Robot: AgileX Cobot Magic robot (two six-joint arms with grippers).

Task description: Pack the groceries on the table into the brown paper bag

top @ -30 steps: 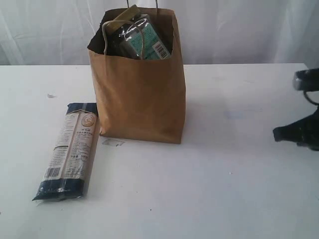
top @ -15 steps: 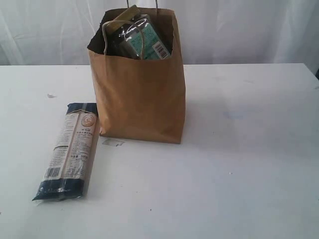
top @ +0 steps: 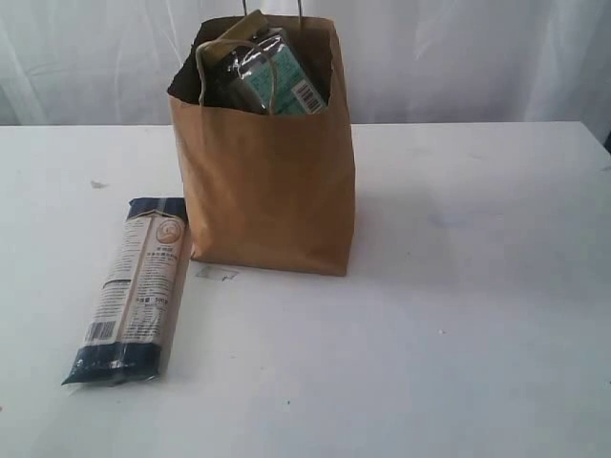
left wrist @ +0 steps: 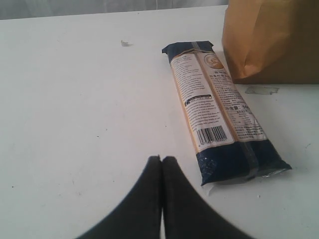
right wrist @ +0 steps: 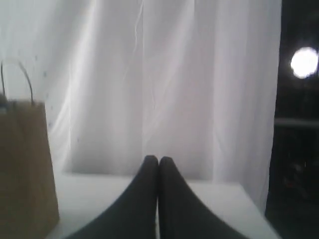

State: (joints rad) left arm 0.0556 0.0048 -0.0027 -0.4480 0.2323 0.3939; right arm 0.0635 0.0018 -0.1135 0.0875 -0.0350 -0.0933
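The brown paper bag (top: pixel 267 181) stands upright on the white table (top: pixel 458 315), a dark shiny packet with a barcode (top: pixel 272 76) poking out of its open top. A long navy-beige pasta packet (top: pixel 136 286) lies flat on the table, left of the bag. The left wrist view shows this packet (left wrist: pixel 217 117) beside the bag's lower corner (left wrist: pixel 271 42). My left gripper (left wrist: pixel 161 158) is shut and empty, held well above bare table a short way from the packet's near end. My right gripper (right wrist: pixel 158 158) is shut and empty, raised, with the bag (right wrist: pixel 25 164) off to one side. Neither gripper shows in the exterior view.
A white curtain (top: pixel 458 57) hangs behind the table. A small clear scrap (top: pixel 218 274) lies at the bag's front foot, and a white crumb (top: pixel 96 183) sits far left. The table's right edge is near a dark opening (right wrist: pixel 299 124).
The right gripper, seen a second ago at the right edge of the exterior view, has left that view. The bag and pasta packet have not moved.
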